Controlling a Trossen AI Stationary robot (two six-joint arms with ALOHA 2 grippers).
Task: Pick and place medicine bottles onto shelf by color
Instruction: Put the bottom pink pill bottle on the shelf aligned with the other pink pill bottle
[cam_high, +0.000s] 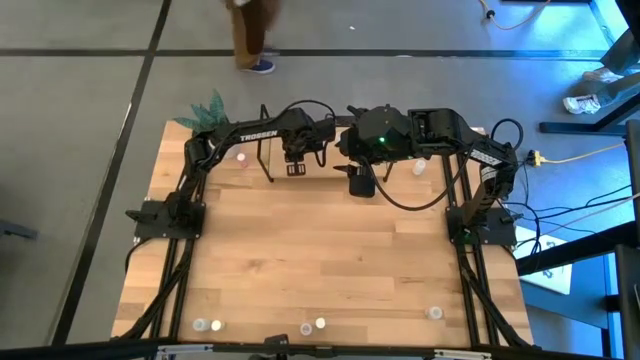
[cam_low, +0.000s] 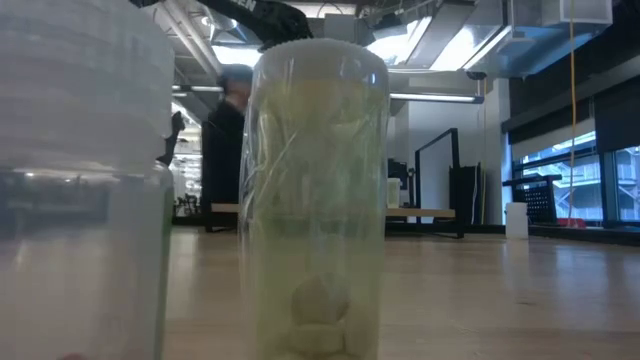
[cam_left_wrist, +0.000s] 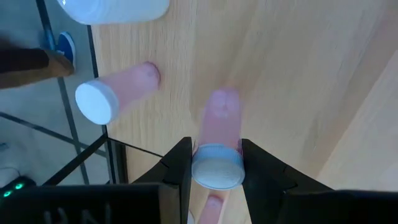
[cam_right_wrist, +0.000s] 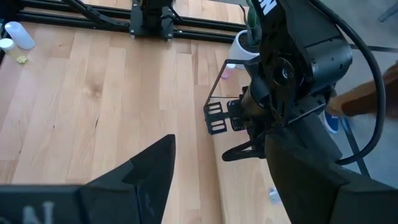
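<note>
Left gripper (cam_left_wrist: 216, 168) pinches a pink bottle (cam_left_wrist: 219, 146) over the shelf (cam_left_wrist: 273, 68), table's 12 o'clock. Another pink bottle (cam_left_wrist: 115, 93) stands near. Right gripper (cam_high: 360, 182) spread, holding nothing, just beside.

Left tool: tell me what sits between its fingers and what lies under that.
The left tool is closed on a pink medicine bottle, its white cap facing the camera. Below is light wood, with a second pink bottle beside it. The held bottle hides the spot directly beneath it.

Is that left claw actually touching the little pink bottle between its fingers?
Touching. The left wrist view shows the left gripper with both fingers pressed against the pink bottle.
</note>
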